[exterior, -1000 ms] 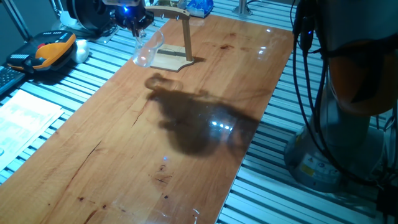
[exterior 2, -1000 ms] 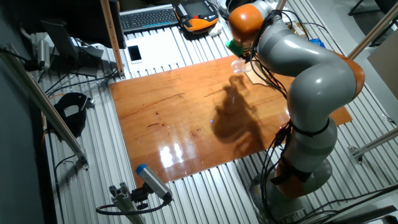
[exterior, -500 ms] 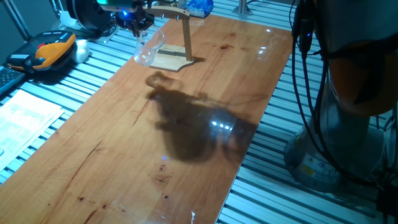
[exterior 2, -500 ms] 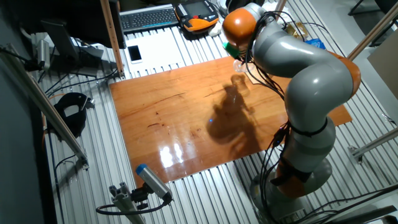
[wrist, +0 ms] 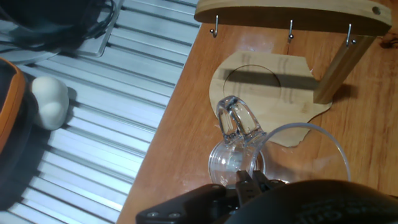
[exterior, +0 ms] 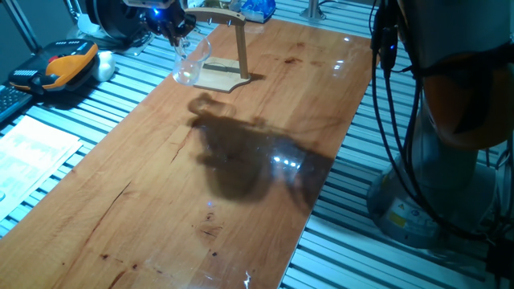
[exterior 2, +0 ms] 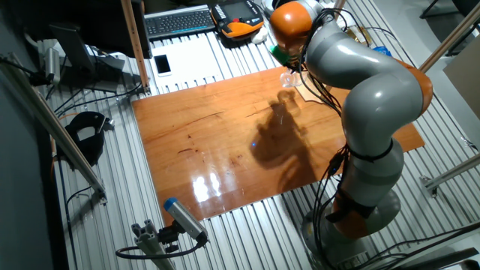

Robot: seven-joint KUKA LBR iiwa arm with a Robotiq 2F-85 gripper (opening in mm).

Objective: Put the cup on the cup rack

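Hand view: one small clear glass cup point(wrist: 236, 158) hangs directly below the gripper point(wrist: 249, 182), held off the wooden tabletop point(wrist: 205, 93). The two fingertips are closed nearly together on the cup's rim. The cup's handle loop point(wrist: 238, 123) points away from the camera toward the rack; the cup's axis runs roughly along the fingers, thick base farthest from the gripper.

One light wooden cup rack point(wrist: 292, 74) stands just beyond the cup. It has a flat curvy-edged base point(wrist: 264, 81), one slanted post point(wrist: 341, 68) and one curved horizontal arm point(wrist: 292, 15). Three small metal hooks point(wrist: 290, 34) hang under the arm; all three are bare. The handle lies over the near edge of the base, below the arm.

One fixed view: the cup point(exterior: 191, 60) hangs tilted beside the rack point(exterior: 229, 48), at the table's far end.

One white rounded object point(wrist: 50, 102) lies on the ribbed metal surface, well apart.
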